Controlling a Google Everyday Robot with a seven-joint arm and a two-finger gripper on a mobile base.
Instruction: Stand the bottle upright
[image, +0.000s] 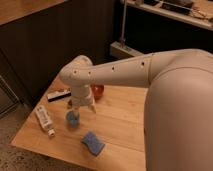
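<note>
While the bottle lies on its side near the left end of the wooden table, several other things sit around it. A small blue cup stands just to its right, near but apart from it. Directly above that cup hangs the tool, pointing down at the table, its fingers spread apart with nothing seen between them. The tool is over the cup rather than over the bottle, and the cup lies between the two. Behind the bottle, toward the far edge, lies a flat black-and-white bar, apart from the bottle. A reddish round object sits behind the tool, partly hidden by it. A blue sponge lies toward the front edge, to the right of the bottle's cap and well clear of it. The thick white arm reaches in from the right and covers much of that side of the table.

The bottle is slim and white, with a faint printed label along its body and a small white cap. It is longer than the blue cup is tall.

Its long axis runs diagonally across the table top, from the far left down toward the near right. The cap end points toward the front edge and the base end toward the back. The whole length rests flat on the wood.
</note>
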